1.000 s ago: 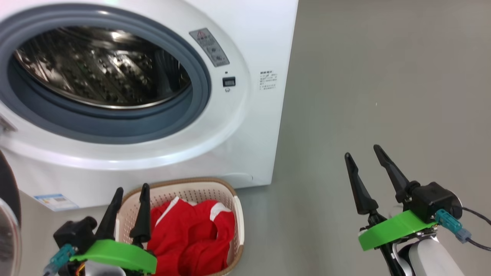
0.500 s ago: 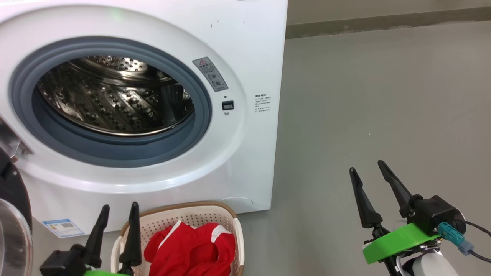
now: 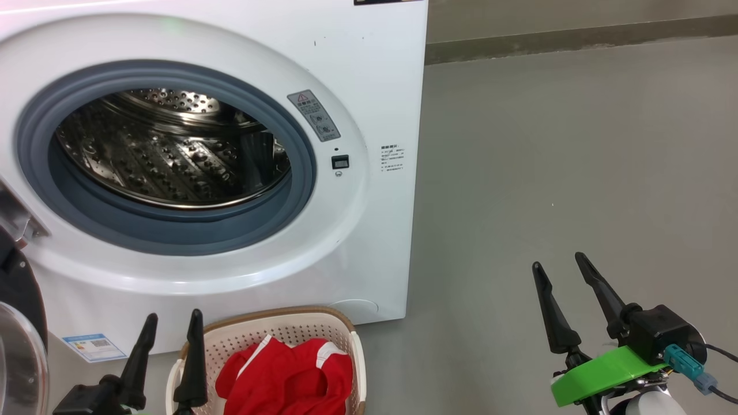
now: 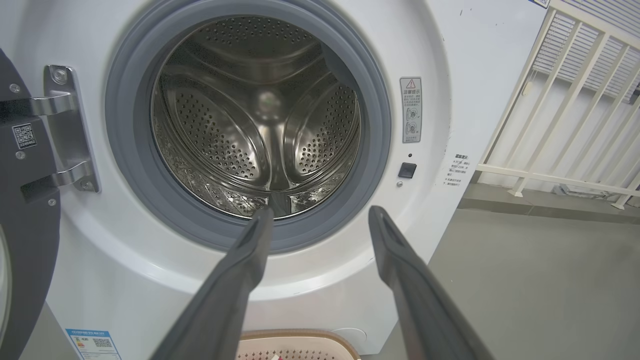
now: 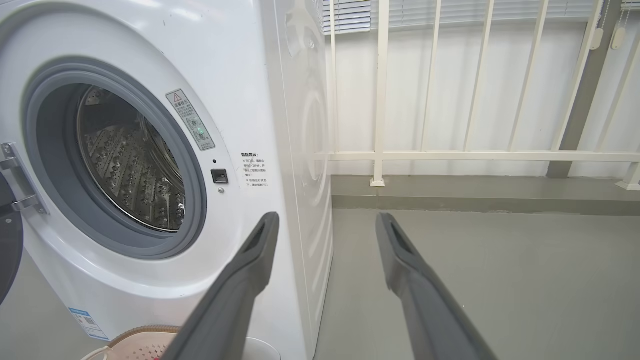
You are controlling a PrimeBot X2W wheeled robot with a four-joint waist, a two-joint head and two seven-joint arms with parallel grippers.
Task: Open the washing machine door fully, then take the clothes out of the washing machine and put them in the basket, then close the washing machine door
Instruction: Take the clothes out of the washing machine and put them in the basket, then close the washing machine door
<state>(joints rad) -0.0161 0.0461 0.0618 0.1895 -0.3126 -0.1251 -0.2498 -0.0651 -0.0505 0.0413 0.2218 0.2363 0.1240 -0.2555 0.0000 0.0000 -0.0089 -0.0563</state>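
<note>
The white washing machine (image 3: 375,75) stands with its steel drum (image 3: 173,155) exposed inside the grey rubber ring; no fabric shows in the drum. The washing machine door (image 3: 17,334) hangs swung out at the far left, and its dark inner face and hinge (image 4: 30,165) sit left of the opening. On the floor before the machine, the cream basket (image 3: 331,323) holds the red clothes (image 3: 282,374) with white stripes. My left gripper (image 3: 173,314) is open over the basket's left rim, pointing at the drum (image 4: 321,212). Off to the right, my right gripper (image 3: 558,260) is open over the floor (image 5: 326,216).
Grey floor (image 3: 576,144) stretches to the right of the machine. A white railing (image 5: 380,100) and a low step run along the back wall. A blue label (image 3: 92,347) sits at the machine's lower left corner.
The head camera has tilted up, so the machine and basket sit lower in the picture. The left gripper has risen a little. Both grippers stay open and empty.
</note>
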